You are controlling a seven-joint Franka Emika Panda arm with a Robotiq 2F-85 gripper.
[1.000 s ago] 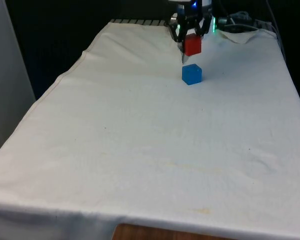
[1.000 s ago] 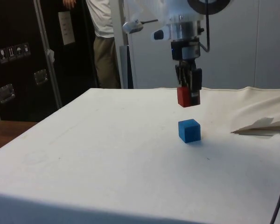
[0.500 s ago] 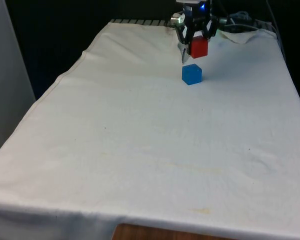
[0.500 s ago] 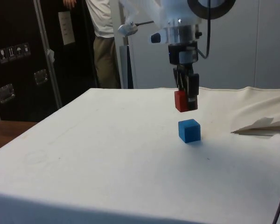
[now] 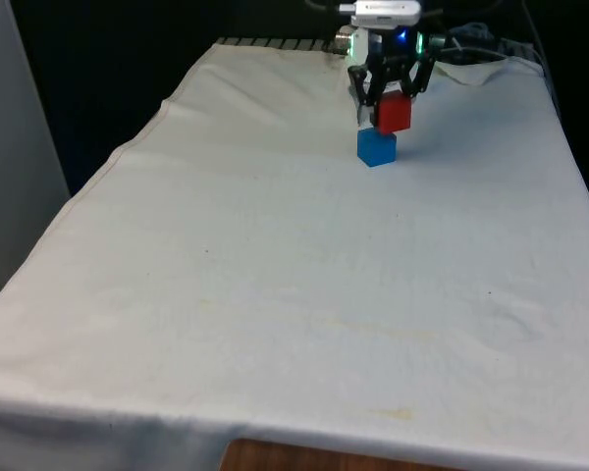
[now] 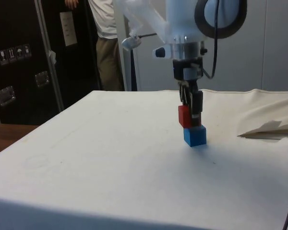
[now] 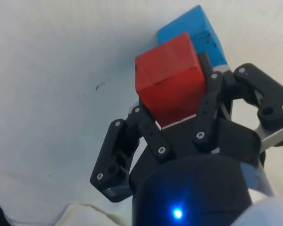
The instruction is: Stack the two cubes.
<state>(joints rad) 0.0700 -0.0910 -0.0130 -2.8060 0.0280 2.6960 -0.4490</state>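
My gripper (image 5: 393, 110) (image 6: 188, 117) (image 7: 172, 82) is shut on a red cube (image 5: 394, 113) (image 6: 184, 116) (image 7: 169, 77). The red cube hangs just over a blue cube (image 5: 376, 148) (image 6: 195, 134) (image 7: 198, 33), which rests on the white cloth near the table's far end. In the side view the red cube's underside is at or almost at the blue cube's top; I cannot tell whether they touch. It sits a little off-centre over the blue cube: shifted to the front view's right, and in the side view overhanging on the left side.
A rumpled fold of cloth (image 5: 471, 71) (image 6: 269, 128) lies at the table's far end, to the front view's right of the cubes. A person (image 6: 105, 43) stands behind the table by the dark cabinets.
The gripper has come down with the red cube, from well above the blue cube to right on top of it, drifting slightly to the front view's right.
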